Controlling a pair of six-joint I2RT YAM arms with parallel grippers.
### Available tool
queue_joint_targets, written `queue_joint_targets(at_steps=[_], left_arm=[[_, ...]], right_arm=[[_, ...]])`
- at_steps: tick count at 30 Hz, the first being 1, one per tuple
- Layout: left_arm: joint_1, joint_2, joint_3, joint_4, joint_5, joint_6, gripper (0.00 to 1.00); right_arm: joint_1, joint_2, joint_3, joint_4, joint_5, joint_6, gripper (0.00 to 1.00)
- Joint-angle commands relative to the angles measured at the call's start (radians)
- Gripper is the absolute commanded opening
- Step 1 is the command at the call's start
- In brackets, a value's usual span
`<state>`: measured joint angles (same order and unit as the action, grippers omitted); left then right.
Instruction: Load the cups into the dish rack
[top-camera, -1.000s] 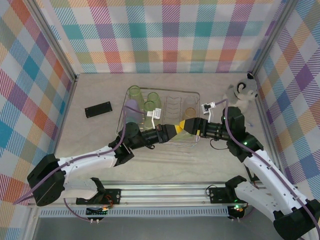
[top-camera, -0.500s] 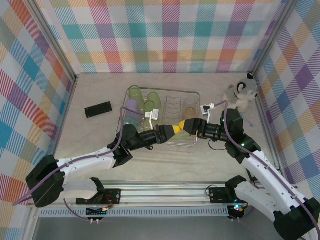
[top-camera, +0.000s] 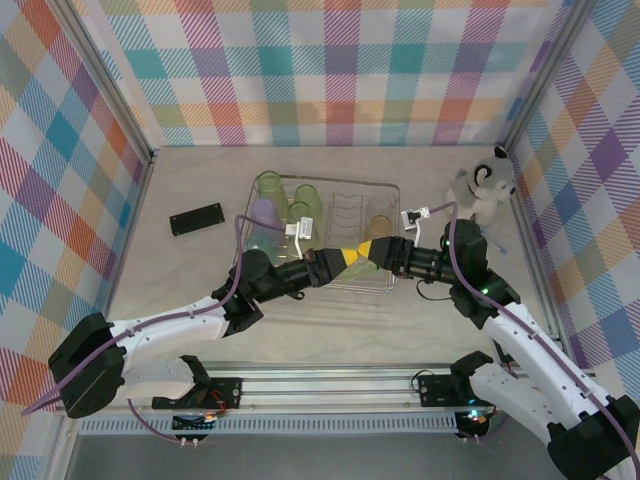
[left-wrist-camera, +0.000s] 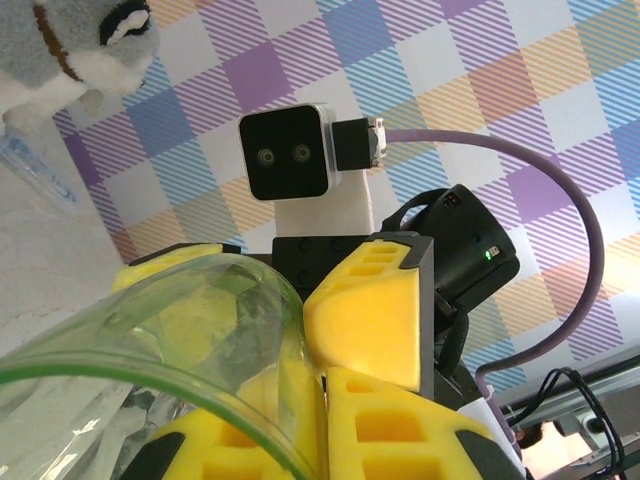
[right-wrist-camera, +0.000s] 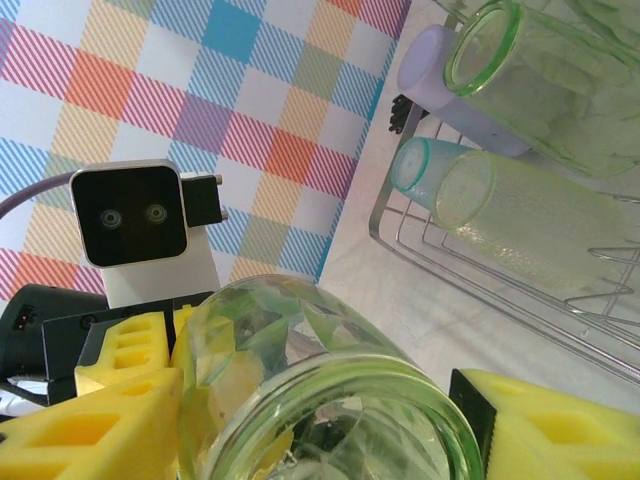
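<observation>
Enclosure with plaid walls (top-camera: 320, 70) around a beige desk (top-camera: 180, 180).

Top view: the dish rack (top-camera: 345, 215) sits mid-desk. At its left end are green tumblers, a lavender cup (top-camera: 262, 212) and a teal cup (top-camera: 262, 240). An orange cup (top-camera: 379, 212) stands at its right end. A black slab (top-camera: 196, 218) lies left of the rack and a plush toy (top-camera: 485, 185) is at the far right. The left hand (top-camera: 352, 257) and right hand (top-camera: 368, 249) meet tip to tip over the rack's near edge.

Left wrist view: a green cup (left-wrist-camera: 150, 400) lies across the lower frame, clear of the rack. The left hand is clamped tight on it at the wall, with both yellow pads (left-wrist-camera: 400, 440) showing. The right hand's fingers (left-wrist-camera: 370, 310) stand on either side of the cup.

Right wrist view: the same cup fills the foreground, rim toward the lens. The right hand's jaws are spread around it, and a gap shows at the right finger (right-wrist-camera: 545, 425), so it has no grip. Cups stand upright in the rack beyond.
</observation>
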<state>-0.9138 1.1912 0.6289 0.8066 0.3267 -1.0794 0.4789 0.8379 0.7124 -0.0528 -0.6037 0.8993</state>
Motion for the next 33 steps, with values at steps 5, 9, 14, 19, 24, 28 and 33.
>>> queue_joint_targets(at_steps=[5,9,14,19,24,28,33], left_arm=[[0.016,-0.056,-0.010,-0.100,-0.079,0.120,0.57],[0.015,-0.088,-0.017,-0.204,-0.113,0.170,0.90],[0.015,-0.145,-0.056,-0.309,-0.196,0.208,0.96],[0.015,-0.213,-0.036,-0.514,-0.264,0.277,0.96],[0.015,-0.306,0.056,-0.843,-0.375,0.431,0.96],[0.016,-0.383,0.121,-1.052,-0.502,0.551,0.97],[0.016,-0.464,0.150,-1.206,-0.598,0.633,1.00]], right_arm=[[0.010,-0.033,0.039,-0.200,0.132,-0.060,0.52],[0.010,-0.022,0.094,-0.376,0.243,-0.126,0.47],[0.010,-0.005,0.174,-0.532,0.386,-0.212,0.40],[0.011,0.078,0.313,-0.709,0.521,-0.376,0.38],[0.010,0.171,0.386,-0.788,0.587,-0.472,0.36],[0.013,0.226,0.403,-0.782,0.606,-0.509,0.35],[0.022,0.320,0.461,-0.786,0.631,-0.565,0.35]])
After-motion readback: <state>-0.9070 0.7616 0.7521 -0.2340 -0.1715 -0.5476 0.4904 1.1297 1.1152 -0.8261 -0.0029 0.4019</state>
